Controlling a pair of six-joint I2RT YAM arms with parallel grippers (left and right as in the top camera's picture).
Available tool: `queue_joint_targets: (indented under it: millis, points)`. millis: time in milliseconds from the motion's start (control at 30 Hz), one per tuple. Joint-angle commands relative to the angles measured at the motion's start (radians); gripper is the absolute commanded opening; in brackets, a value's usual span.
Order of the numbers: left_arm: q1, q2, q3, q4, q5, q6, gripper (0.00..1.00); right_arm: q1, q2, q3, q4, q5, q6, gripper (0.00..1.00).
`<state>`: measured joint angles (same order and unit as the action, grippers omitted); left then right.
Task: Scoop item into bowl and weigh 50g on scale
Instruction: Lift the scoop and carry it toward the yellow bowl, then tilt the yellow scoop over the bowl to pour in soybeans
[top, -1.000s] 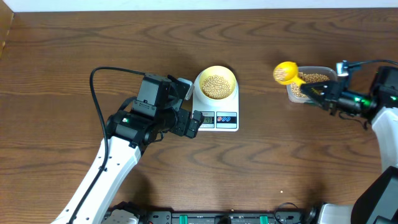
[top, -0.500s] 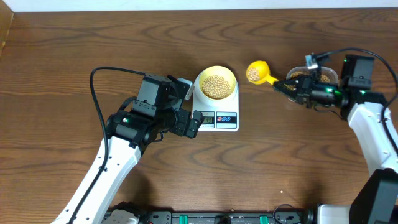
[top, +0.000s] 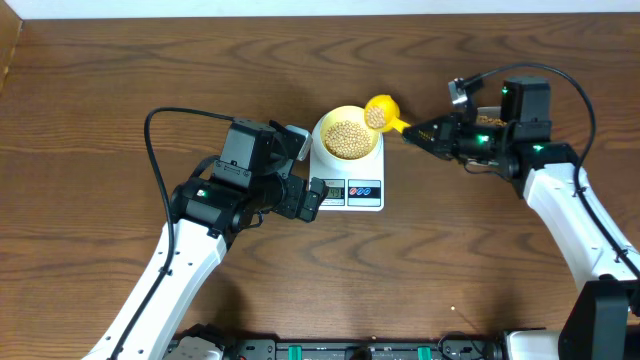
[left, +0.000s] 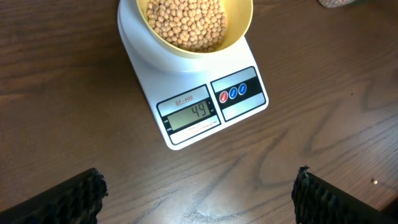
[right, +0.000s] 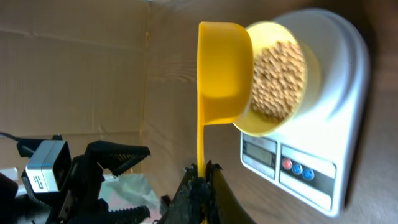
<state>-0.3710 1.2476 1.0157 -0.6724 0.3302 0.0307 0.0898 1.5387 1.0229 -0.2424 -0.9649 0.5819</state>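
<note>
The pale yellow bowl (top: 347, 135) holds many tan beans (top: 346, 138) and stands on the white scale (top: 375, 196). The scale's display (left: 191, 114) reads 49 in the left wrist view, with the bowl (left: 239, 28) above it. My right gripper (top: 420, 133) is shut on the handle of a yellow scoop (top: 380, 112) with beans in it, held over the bowl's right rim. The right wrist view shows the scoop (right: 221, 74) beside the bowl (right: 308, 74), with the gripper (right: 200, 171) on its handle. My left gripper (left: 199, 193) is open and empty, just left of the scale.
The clear plastic tub (top: 490, 117) of beans sits behind my right arm, mostly hidden. The left arm's black cable (top: 160, 130) loops over the table at the left. The table's far edge runs along the top.
My right gripper has carried the loaded scoop leftward from over the tub to the bowl's right rim. The left arm has not moved.
</note>
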Motion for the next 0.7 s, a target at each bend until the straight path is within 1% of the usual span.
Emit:
queue_joint_targets:
  millis: [0, 400, 667]
  points:
    - [0.003, 0.0, 0.001, 0.001, -0.008, 0.014, 0.98, 0.034, 0.002, -0.003, 0.045, 0.022, 0.004, 0.02]
    - [0.003, 0.0, 0.001, 0.001, -0.008, 0.014, 0.98, 0.152, 0.002, -0.003, 0.063, 0.232, -0.09, 0.02]
    - [0.003, 0.0, 0.001, 0.001, -0.008, 0.014, 0.98, 0.18, 0.002, -0.002, 0.042, 0.309, -0.13, 0.02]
